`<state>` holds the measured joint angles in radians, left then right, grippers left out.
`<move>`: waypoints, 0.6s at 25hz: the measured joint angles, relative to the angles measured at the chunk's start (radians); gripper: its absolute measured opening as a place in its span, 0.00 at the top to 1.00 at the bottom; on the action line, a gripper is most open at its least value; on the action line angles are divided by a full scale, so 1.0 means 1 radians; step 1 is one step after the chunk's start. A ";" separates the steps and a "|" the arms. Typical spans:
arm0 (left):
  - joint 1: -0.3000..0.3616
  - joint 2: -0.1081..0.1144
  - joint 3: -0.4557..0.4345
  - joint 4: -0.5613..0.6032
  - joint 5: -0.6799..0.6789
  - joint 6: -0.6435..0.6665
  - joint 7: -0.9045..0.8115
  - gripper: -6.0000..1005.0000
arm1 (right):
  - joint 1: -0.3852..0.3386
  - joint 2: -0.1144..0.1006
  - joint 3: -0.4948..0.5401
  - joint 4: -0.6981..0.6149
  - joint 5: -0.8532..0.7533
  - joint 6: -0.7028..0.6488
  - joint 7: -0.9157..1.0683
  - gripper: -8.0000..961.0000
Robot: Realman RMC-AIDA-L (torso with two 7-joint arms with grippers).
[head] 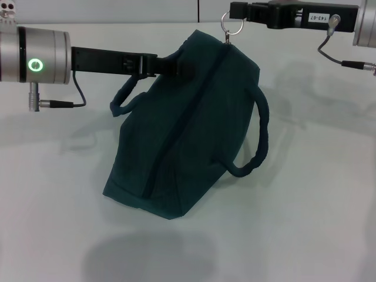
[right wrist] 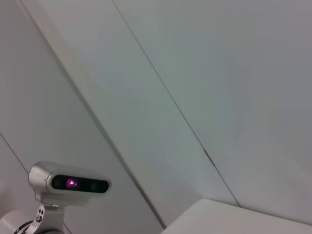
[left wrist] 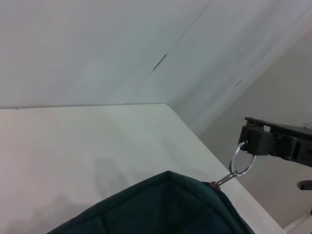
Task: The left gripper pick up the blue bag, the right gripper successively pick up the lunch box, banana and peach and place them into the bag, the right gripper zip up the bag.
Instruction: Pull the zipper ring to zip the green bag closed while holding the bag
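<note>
blue bag (head: 188, 135) hangs in the air over the white bench (head: 305, 223), tilted, its lower corner low and near the bench top with a shadow under it. zip line runs down the middle of the facing side and looks closed along what you can see. one padded handle (head: 258, 135) loops out on the bag's right side, the other handle (head: 126, 94) sticks out on the left.

your left claw (head: 161, 63) comes in level from the left and is closing on the bag's top edge by the left handle — fingers still partly open.

your right claw (head: 238, 13) sits at the top, just above the bag's upper corner, fingers pinched on the metal ring zip pull (head: 231, 24). the ring hangs from the claw tip and links down to the zip end; the left wrist view shows the same ring (left wrist: 242, 161) caught in the claw tip (left wrist: 251, 142) beside the bag corner (left wrist: 165, 204).

right wrist view shows only wall panels, a bench corner (right wrist: 234, 219) and the left wrist camera (right wrist: 68, 183) — no bag there. lunch box, banana and peach aren't visible in any view.
</note>
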<state>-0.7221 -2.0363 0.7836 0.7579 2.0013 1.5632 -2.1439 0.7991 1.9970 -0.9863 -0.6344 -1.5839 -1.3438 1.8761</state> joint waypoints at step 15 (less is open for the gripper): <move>0.005 -0.013 -0.005 0.000 -0.018 0.007 0.039 0.94 | -0.032 0.000 0.000 0.012 0.038 -0.001 0.000 0.94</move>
<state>-0.7173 -2.0494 0.7791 0.7577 1.9837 1.5701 -2.1054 0.7667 1.9968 -0.9864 -0.6228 -1.5463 -1.3446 1.8761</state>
